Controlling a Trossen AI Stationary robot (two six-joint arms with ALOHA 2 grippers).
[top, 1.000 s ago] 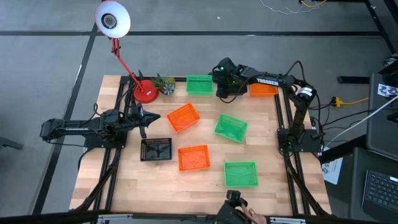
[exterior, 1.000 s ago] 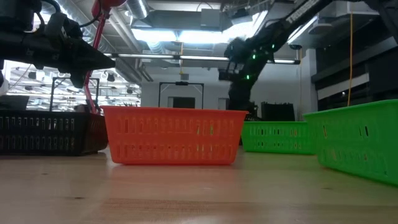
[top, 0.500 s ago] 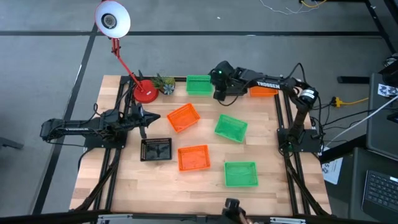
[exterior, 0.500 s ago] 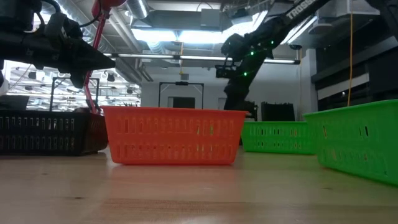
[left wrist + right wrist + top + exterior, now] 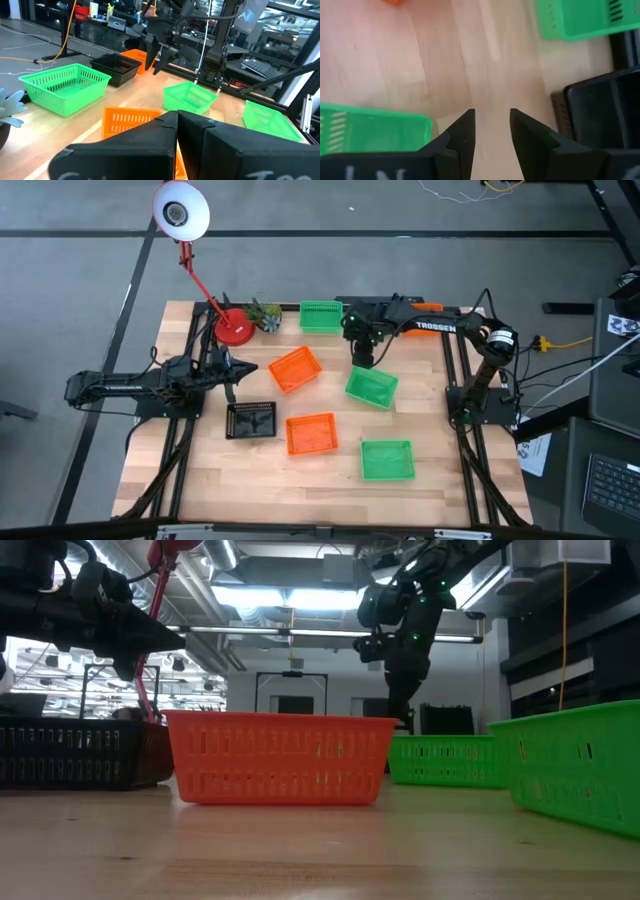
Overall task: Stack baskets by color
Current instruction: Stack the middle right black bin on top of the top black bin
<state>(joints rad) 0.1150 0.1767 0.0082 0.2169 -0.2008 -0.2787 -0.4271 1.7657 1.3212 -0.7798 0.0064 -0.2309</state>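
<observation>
Right tool [image 5: 361,356] open, empty, above bare table [image 5: 330,400]; baskets empty

The baskets [image 5: 279,757] are perforated, slightly glossy plastic; the bench [image 5: 300,478] is pale, smooth, jointed wood; the right hand [image 5: 490,131] is matt black.

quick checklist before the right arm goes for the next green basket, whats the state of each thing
1. Right gripper empty, fingers apart: ok.
2. Right gripper above the tilted green basket in mid-table: ok, roughly over its far edge in the high view.
3. That basket free of other baskets: ok, bare wood around it.
4. Stacking target, the green basket by the plant, empty: ok.
5. Black basket near the right gripper out of the way: cannot tell, it sits close in the right wrist view.
6. Left gripper parked at the left, shut, clear of the path: ok.
</observation>
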